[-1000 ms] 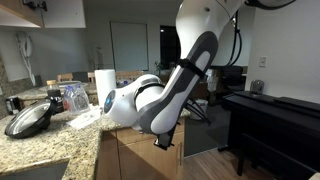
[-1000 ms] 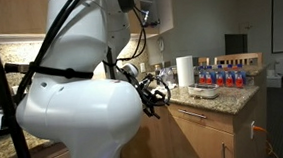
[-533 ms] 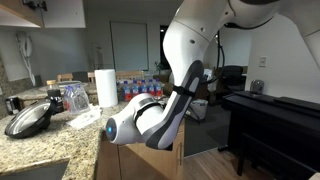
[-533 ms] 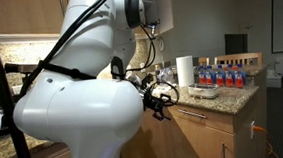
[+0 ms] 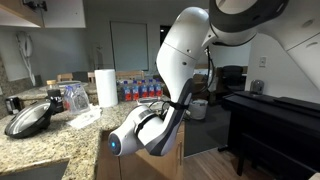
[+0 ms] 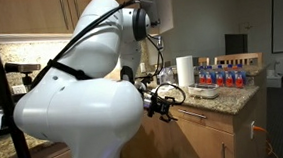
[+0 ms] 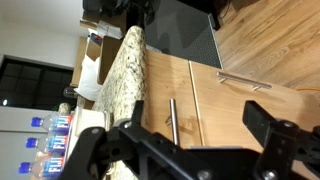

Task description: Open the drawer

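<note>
Lower than a second ago, the arm (image 5: 185,60) has swung down. Its gripper (image 7: 185,140) gapes wide and empty. The shut drawer (image 7: 160,90) sits at 12 o'clock from it, handle (image 7: 172,121) untouched.

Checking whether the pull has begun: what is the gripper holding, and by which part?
Nothing is held. In the wrist view the gripper is open, not yet touching the drawer handle.

Paper towel roll (image 5: 105,87), water bottles (image 5: 140,90), granite counter (image 5: 45,145)
</note>
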Robot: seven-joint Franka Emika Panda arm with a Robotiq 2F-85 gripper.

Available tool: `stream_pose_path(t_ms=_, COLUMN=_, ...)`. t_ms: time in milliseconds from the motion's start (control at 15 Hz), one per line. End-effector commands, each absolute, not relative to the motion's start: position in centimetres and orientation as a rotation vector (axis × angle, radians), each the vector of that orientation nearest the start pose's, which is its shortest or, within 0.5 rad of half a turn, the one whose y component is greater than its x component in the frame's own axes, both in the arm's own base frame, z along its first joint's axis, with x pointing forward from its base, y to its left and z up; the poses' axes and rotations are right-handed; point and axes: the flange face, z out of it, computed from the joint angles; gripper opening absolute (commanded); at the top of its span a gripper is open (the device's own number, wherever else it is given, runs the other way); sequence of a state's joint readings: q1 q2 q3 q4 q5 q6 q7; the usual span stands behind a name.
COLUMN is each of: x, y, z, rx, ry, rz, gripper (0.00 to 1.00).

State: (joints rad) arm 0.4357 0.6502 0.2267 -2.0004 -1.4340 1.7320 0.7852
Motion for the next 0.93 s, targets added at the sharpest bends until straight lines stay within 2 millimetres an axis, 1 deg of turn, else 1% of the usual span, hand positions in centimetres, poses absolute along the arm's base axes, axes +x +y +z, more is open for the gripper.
stream_pose_path(t_ms=0, x=47.8, y=27.7, z=13.0, rx=1.732, ry=0.929, rz=0.26, gripper=1.0)
stream_pose_path(t_ms=133, x=47.1, y=28.1, z=12.2, rx=1.757, ry=0.974, rz=0.29, gripper=1.0)
stream_pose_path(t_ms=267, x=46.9, y=28.2, z=11.5, rx=1.79, ry=0.978, rz=0.312, gripper=1.0)
stream_pose_path(t_ms=400, x=47.8, y=28.4, z=11.5, rx=1.837, ry=0.91, rz=0.321, gripper=1.0)
stream_pose_path(t_ms=467, x=47.3, y=28.7, z=11.6, rx=1.798, ry=0.935, rz=0.297, gripper=1.0)
stream_pose_path(t_ms=667, x=47.8, y=28.6, z=11.5, rx=1.813, ry=0.915, rz=0.304, gripper=1.0)
stream_pose_path(t_ms=867, x=47.8, y=28.6, z=11.5, rx=1.814, ry=0.916, rz=0.304, gripper=1.0)
